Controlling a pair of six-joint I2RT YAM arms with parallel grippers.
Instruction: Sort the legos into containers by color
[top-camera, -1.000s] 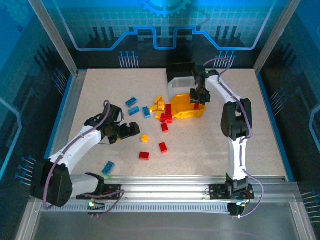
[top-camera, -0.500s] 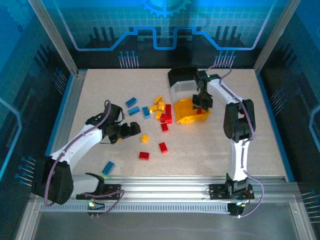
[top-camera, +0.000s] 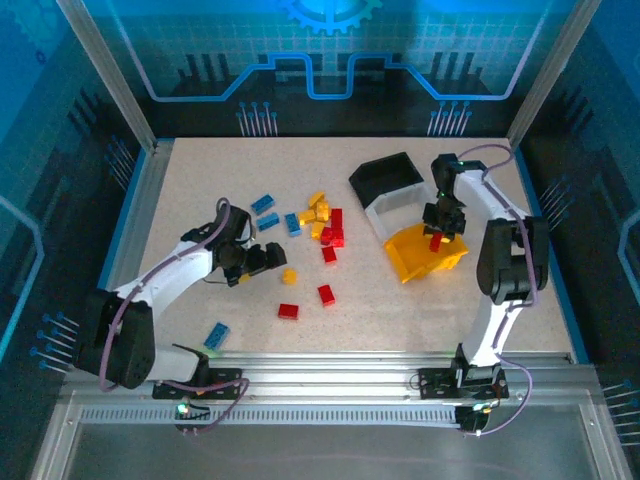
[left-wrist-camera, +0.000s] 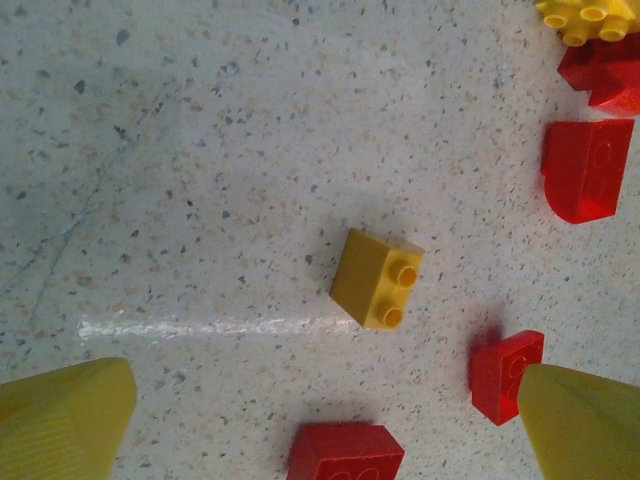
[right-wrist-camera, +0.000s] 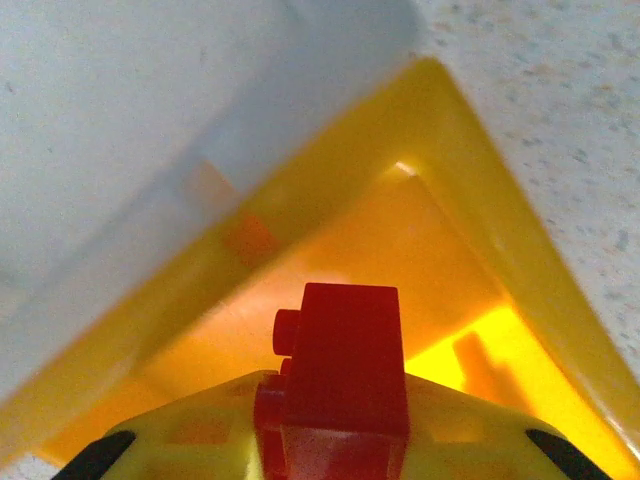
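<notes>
Near side: left gripper (top-camera: 262, 262) hangs wide open over a yellow brick (left-wrist-camera: 378, 278), so it could close on that brick. Farther back, by the right edge, right gripper (top-camera: 440, 232) pinches one red lego (right-wrist-camera: 345, 390) above the yellow bin (top-camera: 412, 262). Drop it there and the colours probably mix. Speckled beige table (top-camera: 200, 170), blue-lit walls (top-camera: 330, 60) behind.

Legos (top-camera: 322, 226) red/blue/yel scattered ctr; one red lego (top-camera: 436, 241) over yellow bin (top-camera: 415, 262); black bin (top-camera: 383, 176), white bin (top-camera: 392, 212) adjoining.
</notes>
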